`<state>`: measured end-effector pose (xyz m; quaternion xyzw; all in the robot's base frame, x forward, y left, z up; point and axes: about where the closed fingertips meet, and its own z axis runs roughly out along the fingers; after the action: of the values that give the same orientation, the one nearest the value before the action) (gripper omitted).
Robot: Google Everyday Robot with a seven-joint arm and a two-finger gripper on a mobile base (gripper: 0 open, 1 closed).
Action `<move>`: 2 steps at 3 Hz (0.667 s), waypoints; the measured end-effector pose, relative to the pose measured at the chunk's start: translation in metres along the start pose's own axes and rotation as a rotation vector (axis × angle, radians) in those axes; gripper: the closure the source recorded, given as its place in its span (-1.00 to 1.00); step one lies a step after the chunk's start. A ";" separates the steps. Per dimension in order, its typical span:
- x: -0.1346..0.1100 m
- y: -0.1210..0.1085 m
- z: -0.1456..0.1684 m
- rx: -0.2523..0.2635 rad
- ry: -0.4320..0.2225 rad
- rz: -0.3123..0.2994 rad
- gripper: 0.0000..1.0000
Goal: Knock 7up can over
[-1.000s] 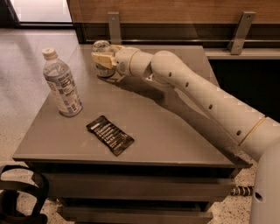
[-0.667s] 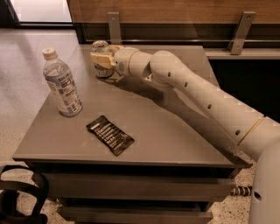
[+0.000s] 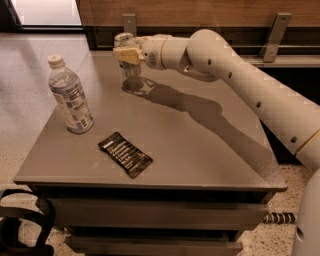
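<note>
7up can (image 3: 124, 40) upright at the table's (image 3: 200, 150) far edge; my gripper (image 3: 127, 55) against it
From the right my arm (image 3: 240, 75) reaches level across; the gripper has hold of the can

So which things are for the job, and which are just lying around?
For the job: 7up can, by the far edge of the table; claw, right at the can.
Just lying about: clear bottle; black packet.

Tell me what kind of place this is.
Probably an office or lab: grey table, speckled floor, wood-panelled wall. The end effector is at the 7up can near the table's far edge.
</note>
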<state>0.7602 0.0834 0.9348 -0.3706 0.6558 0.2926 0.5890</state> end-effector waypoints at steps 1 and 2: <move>-0.020 -0.005 -0.022 0.012 0.098 -0.046 1.00; -0.032 -0.008 -0.034 0.046 0.214 -0.096 1.00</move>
<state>0.7489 0.0560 0.9718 -0.4168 0.7030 0.2078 0.5375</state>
